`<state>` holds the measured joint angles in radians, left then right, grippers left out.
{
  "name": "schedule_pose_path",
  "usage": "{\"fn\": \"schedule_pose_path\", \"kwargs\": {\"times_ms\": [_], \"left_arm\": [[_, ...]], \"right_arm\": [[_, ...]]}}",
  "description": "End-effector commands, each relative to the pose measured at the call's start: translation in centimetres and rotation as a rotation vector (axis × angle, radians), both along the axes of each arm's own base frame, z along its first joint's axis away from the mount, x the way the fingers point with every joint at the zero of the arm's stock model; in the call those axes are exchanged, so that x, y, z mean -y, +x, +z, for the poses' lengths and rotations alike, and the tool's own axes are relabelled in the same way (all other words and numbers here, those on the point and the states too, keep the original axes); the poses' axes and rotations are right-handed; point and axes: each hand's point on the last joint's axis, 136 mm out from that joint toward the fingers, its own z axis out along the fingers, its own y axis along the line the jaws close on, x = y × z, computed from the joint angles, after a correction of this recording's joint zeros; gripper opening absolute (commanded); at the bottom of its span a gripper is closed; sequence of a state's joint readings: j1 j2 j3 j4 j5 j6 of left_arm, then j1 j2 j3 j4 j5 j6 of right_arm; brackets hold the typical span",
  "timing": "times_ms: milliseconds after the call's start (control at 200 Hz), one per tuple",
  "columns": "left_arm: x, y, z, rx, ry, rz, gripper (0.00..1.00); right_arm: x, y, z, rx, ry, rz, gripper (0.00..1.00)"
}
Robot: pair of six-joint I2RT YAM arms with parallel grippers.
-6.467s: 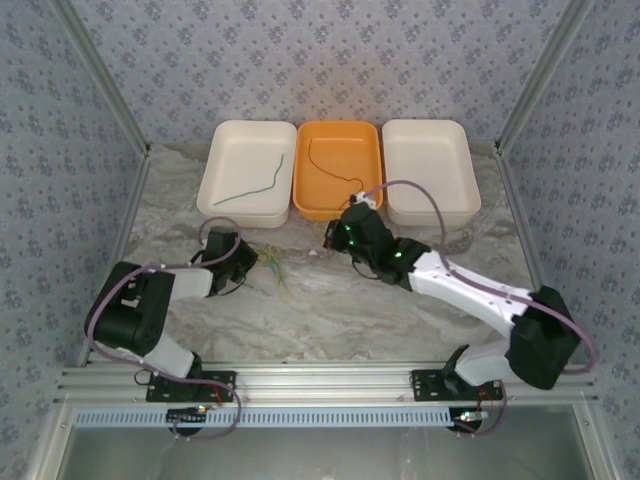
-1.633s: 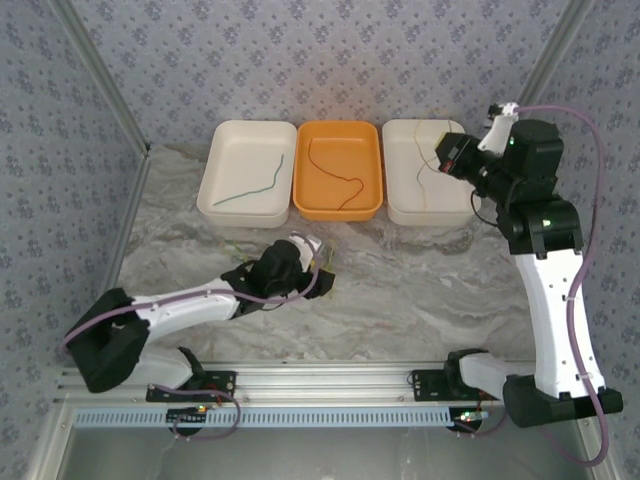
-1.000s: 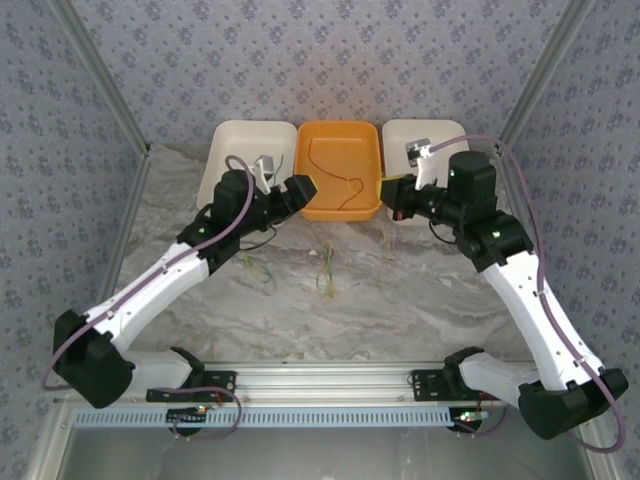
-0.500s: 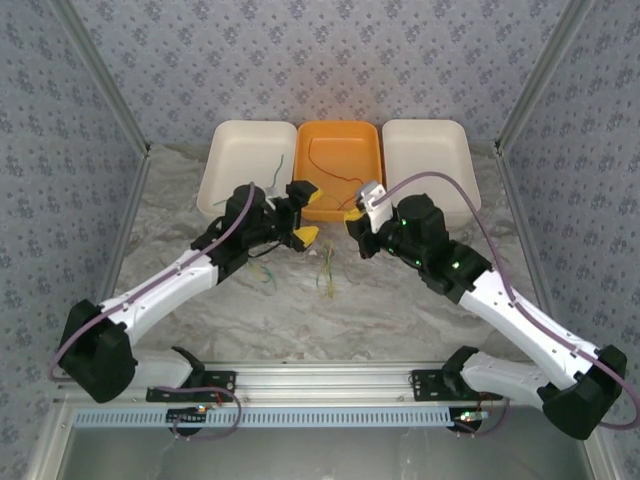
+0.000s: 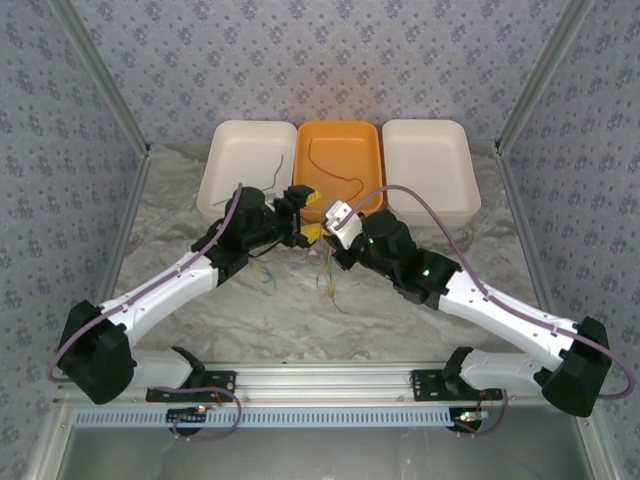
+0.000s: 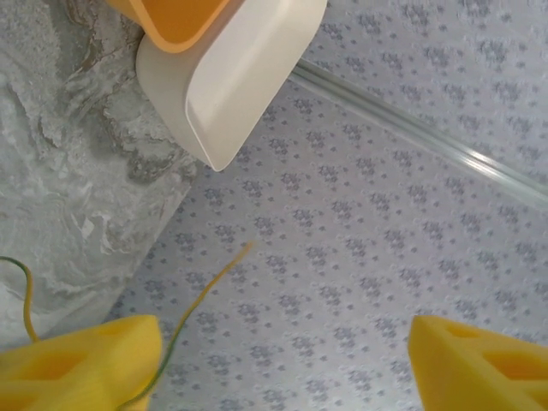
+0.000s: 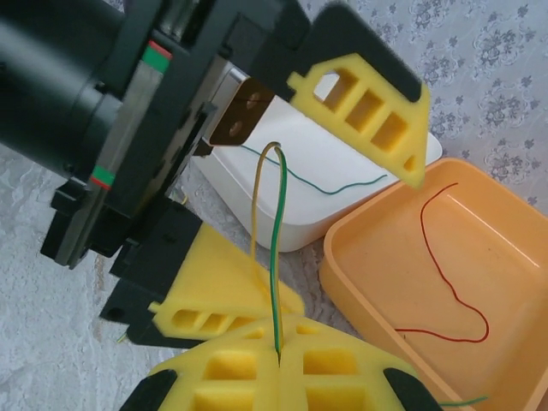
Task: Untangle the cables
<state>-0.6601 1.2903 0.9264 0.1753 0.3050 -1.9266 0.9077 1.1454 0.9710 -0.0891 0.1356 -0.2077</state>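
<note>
Beyond your left gripper [image 5: 307,214] and right gripper [image 7: 278,360] stand three trays: white plastic tray [image 5: 235,165] left, orange plastic tray [image 5: 338,125] centre, second white plastic tray [image 5: 425,170] right. The dark green wire [image 7: 342,190] lies in the left, the dark red wire [image 7: 422,218] in the centre. The yellow and light green wire rises from your right gripper, between the left gripper's fingers [image 7: 409,150].

Three trays, two arms, a few thin wires.
Two white trays [image 5: 210,200] [image 5: 465,205] flank one orange tray [image 5: 338,125] at twelve o'clock; two arms [image 5: 160,290] [image 5: 490,300]. One dark green wire [image 7: 330,192], one red wire [image 7: 422,218], one yellow-and-green wire pinched by the right gripper [image 7: 278,358]. The tangle [image 5: 328,280] at six o'clock of the orange tray is too knotted to count.
</note>
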Motion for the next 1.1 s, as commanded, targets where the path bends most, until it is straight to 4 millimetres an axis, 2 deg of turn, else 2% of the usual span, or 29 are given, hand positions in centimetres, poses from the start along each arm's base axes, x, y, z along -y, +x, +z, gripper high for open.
{"fn": "schedule_pose_path", "kwargs": {"times_ms": [0, 95, 295, 355, 500, 660, 729, 829, 954, 974, 1094], "left_arm": [[-1.3, 0.2, -0.3, -0.022, 0.016, 0.039, 0.61], [-2.3, 0.7, -0.5, -0.016, 0.047, 0.060, 0.47], [-3.6, 2.5, -0.3, 0.019, 0.114, 0.083, 0.31], [-4.0, 3.3, 0.3, 0.043, 0.128, 0.094, 0.25], [-4.8, 5.0, 3.1, 0.162, 0.158, 0.115, 0.00], [-5.2, 5.9, 7.6, 0.377, 0.196, 0.130, 0.00], [-5.1, 6.2, 10.2, 0.501, 0.205, 0.132, 0.00], [-4.7, 6.3, 13.6, 0.666, 0.181, 0.135, 0.00], [-4.4, 6.2, 17.2, 0.837, 0.135, 0.153, 0.00], [-4.2, 6.1, 17.8, 0.862, 0.125, 0.155, 0.00], [-2.9, 6.1, 20.2, 0.944, 0.083, 0.153, 0.00]], "right_arm": [[0.3, -0.1, 0.9, 0.047, -0.002, -0.018, 0.00], [0.3, -0.6, 0.6, 0.039, -0.010, -0.005, 0.00], [0.2, -1.1, 0.1, 0.028, -0.043, 0.006, 0.00], [0.3, -1.2, 0.0, 0.026, -0.048, 0.003, 0.00], [0.5, -1.0, -0.5, 0.012, -0.064, -0.004, 0.00], [0.2, -0.4, -1.0, -0.038, -0.070, -0.016, 0.00], [-0.2, -0.2, -1.2, -0.104, -0.057, 0.009, 0.00], [-0.6, 0.2, -0.9, -0.185, -0.026, 0.041, 0.00], [-1.1, -0.3, 0.0, -0.307, 0.046, 0.127, 0.00], [-1.2, -0.2, 1.6, -0.296, 0.076, 0.136, 0.00], [-0.7, -0.2, 4.1, -0.326, 0.145, 0.156, 0.00]]}}
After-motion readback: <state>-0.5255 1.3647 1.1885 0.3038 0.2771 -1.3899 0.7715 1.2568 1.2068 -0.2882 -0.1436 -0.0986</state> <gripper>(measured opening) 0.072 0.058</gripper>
